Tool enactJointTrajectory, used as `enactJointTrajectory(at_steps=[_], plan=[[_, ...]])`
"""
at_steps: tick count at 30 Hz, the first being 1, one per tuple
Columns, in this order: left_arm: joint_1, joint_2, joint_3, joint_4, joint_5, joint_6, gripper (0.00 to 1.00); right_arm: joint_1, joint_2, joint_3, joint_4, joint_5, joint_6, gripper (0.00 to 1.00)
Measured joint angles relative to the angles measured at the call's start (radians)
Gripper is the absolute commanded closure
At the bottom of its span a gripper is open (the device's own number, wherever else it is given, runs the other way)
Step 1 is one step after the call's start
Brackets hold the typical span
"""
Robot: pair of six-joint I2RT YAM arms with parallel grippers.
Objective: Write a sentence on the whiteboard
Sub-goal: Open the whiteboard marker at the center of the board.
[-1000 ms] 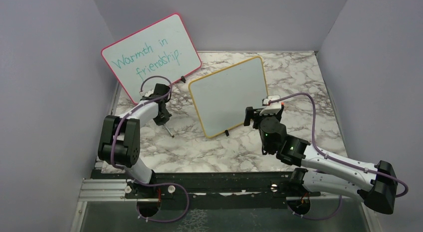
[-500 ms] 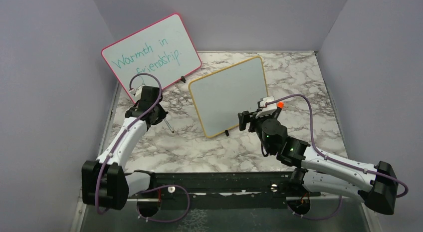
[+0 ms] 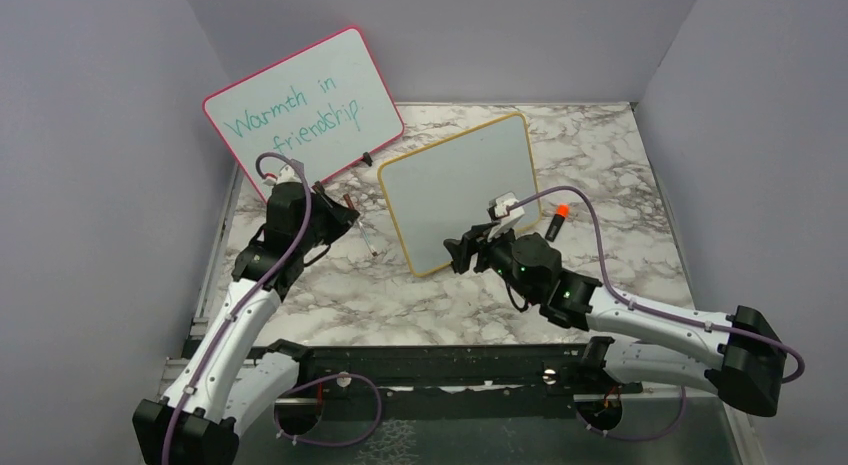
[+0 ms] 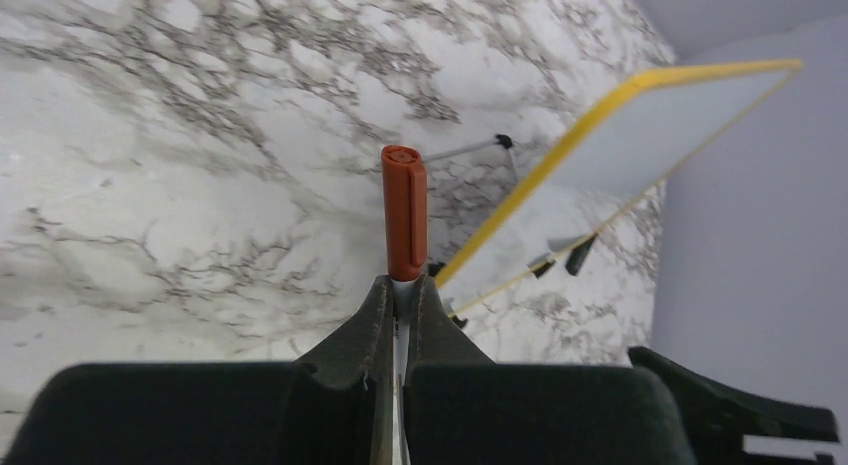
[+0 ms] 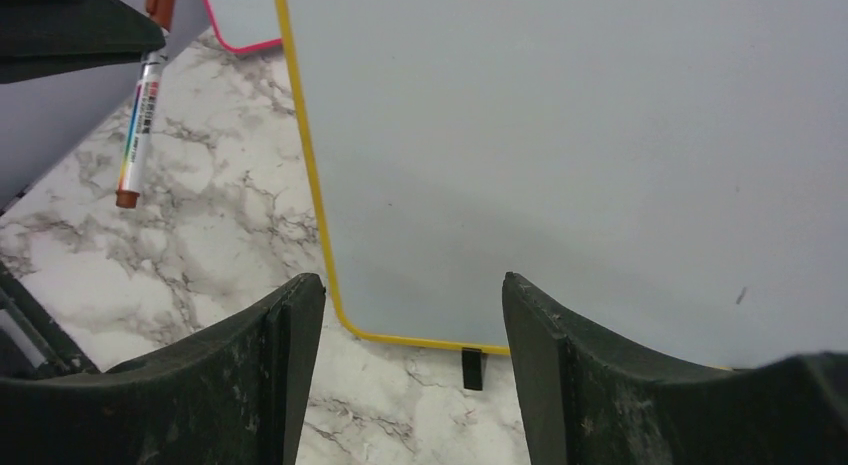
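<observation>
— Where is the whiteboard (image 3: 460, 190)?
— It is propped up mid-table on small black feet (image 5: 472, 368). It has a yellow-orange frame, rounded corners and a smooth, plain face. The right gripper (image 5: 410, 285) is just in front of its lower edge, jaws spread, holding nothing.
— Any writing?
— Teal "Warmth in friendship." on the pink-framed board (image 3: 300, 110), back left. That makes two boards.
— And the left gripper (image 4: 402, 285)?
— It is clenched on a marker (image 4: 404, 213) with rust-brown ends and a white, rainbow-striped barrel; its print is too small to read. A second, dark pen (image 3: 553, 222) with an orange-red tip lies on the marble tabletop (image 3: 600, 155), right of the whiteboard.
</observation>
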Motion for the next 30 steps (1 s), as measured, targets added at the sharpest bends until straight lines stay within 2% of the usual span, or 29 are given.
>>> enactJointTrajectory(at_steps=[9,19,24,30], plan=[[-0.149,-0.121,-0.063,0.161,-0.005,-0.146,1.00,0.000,0.038,0.016,0.109,-0.132,0.076,0.34],[-0.349,-0.070,-0.108,0.378,-0.104,-0.249,1.00,0.004,0.052,0.064,0.207,-0.224,0.168,0.38],[-0.423,-0.061,-0.133,0.491,-0.179,-0.280,1.00,0.005,0.083,0.077,0.240,-0.230,0.201,0.44],[-0.463,-0.018,-0.153,0.557,-0.230,-0.304,1.00,0.005,0.133,0.082,0.251,-0.229,0.241,0.55]])
